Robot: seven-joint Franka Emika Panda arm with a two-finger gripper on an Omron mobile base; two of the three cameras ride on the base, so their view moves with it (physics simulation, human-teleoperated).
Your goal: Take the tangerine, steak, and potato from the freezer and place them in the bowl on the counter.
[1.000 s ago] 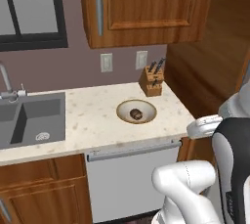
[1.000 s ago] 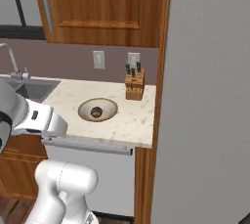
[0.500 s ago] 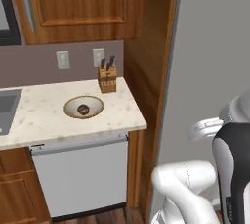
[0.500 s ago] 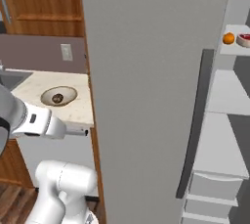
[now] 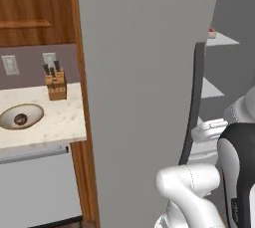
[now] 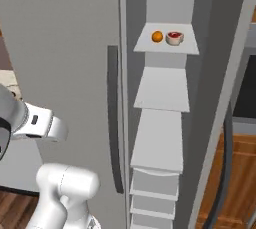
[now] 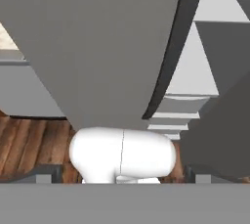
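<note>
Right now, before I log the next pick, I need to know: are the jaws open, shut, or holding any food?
Gripper: cannot be told; the jaws are not clearly seen in these pictures, and no food is visibly held.

Home kitchen, open freezer (image 6: pixel 65 33), stone counter (image 5: pixel 55 122), knife block (image 5: pixel 56 83), wooden cabinets (image 5: pixel 30 8)

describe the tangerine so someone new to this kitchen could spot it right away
Look inside the open freezer, at the highest pale shelf. The tangerine is the small bright orange ball on its left part, beside the steak, which is larger, red and white-rimmed.
</note>
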